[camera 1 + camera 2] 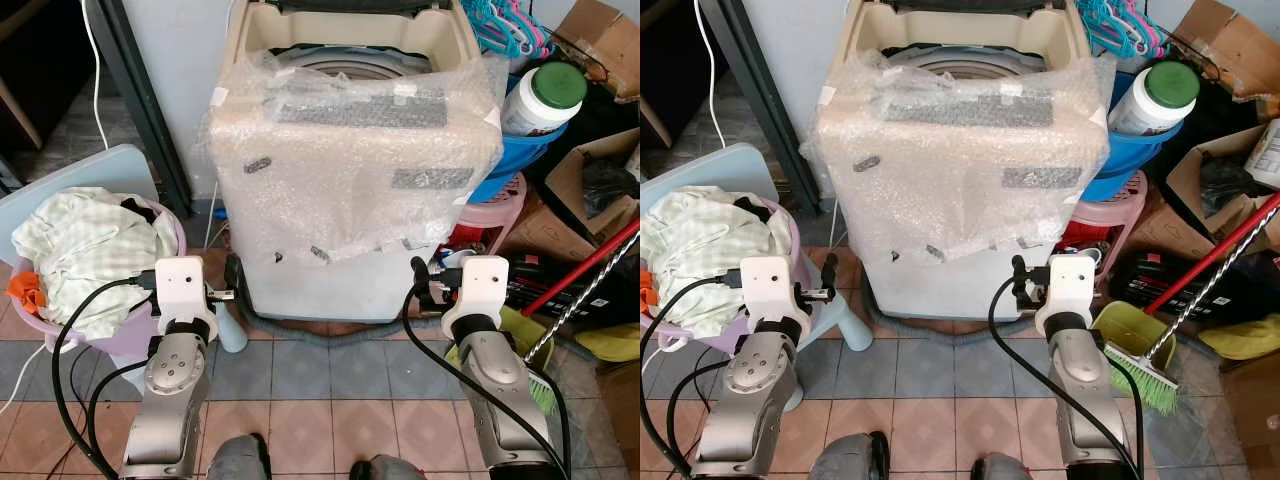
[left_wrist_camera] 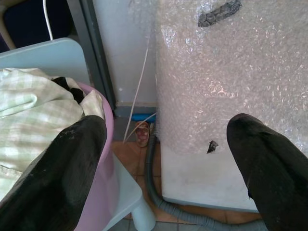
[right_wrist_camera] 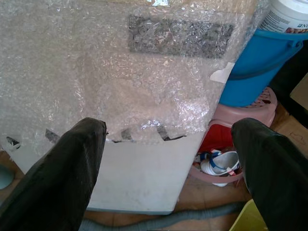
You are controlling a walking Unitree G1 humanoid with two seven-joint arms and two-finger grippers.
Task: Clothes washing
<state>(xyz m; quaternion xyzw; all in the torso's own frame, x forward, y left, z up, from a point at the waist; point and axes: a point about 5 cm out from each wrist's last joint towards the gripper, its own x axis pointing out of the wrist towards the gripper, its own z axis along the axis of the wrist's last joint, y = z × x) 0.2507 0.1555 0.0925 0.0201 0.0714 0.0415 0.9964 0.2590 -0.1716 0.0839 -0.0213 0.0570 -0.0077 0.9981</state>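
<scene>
A beige top-loading washing machine [image 1: 350, 170] stands straight ahead, its lid up and its front wrapped in bubble wrap [image 3: 144, 82]. To its left a lilac laundry basket [image 1: 176, 228] holds a heap of pale green checked clothes [image 1: 90, 250] with an orange piece at the edge. My left gripper [image 2: 166, 130] is open, held low between the basket and the machine's lower left corner. Before the machine's lower right front my right gripper [image 3: 169, 127] is open too. Neither holds anything.
The basket rests on a light blue stool [image 1: 845, 320]. A grey drain hose [image 2: 159, 192] runs along the machine's base. Right of the machine are a blue bucket [image 1: 515, 155] with a white green-lidded jar [image 1: 545, 95], a pink stool, cardboard boxes, a broom [image 1: 1200, 300] and a red-handled dustpan.
</scene>
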